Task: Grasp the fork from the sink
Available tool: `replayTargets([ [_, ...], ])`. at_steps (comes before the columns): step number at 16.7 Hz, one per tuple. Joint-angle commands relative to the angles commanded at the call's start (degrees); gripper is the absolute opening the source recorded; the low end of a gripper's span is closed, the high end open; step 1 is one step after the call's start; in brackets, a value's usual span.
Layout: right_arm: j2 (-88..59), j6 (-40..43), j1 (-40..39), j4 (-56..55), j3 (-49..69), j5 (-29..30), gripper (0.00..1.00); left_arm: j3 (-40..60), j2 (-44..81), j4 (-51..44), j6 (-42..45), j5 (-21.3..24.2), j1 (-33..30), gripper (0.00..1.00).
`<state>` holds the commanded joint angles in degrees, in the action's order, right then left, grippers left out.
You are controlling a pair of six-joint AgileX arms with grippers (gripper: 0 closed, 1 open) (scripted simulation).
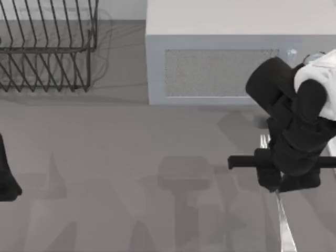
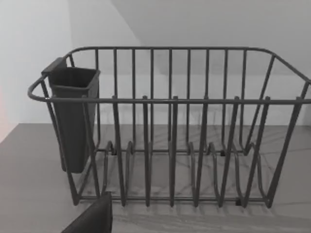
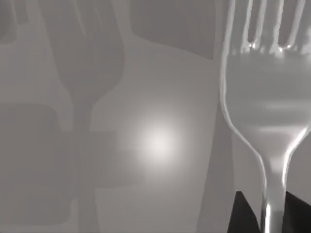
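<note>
One grey desk (image 1: 131, 157) carries everything. At its right side, my right gripper (image 1: 281, 176) holds the slim silvery metal fork (image 1: 283, 220) up off the desk. The fingers are already closed on the handle. Left gripper (image 1: 6, 173) parked at the left edge.
</note>
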<state>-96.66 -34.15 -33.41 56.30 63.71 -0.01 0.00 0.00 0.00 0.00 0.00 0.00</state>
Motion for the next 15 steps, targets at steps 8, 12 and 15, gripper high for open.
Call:
replayTargets([
  [8,-1.0,-0.1,-0.1,-4.0,-3.7,0.0,0.08,0.0,0.0,0.0,0.0,0.0,0.0,1.00],
  [12,-1.0,-0.1,-0.1,-4.0,-3.7,0.0,0.38,0.0,0.0,0.0,0.0,0.0,0.0,1.00],
  [15,-1.0,-0.1,-0.1,-4.0,-3.7,0.0,0.60,0.0,0.0,0.0,0.0,0.0,0.0,1.00],
])
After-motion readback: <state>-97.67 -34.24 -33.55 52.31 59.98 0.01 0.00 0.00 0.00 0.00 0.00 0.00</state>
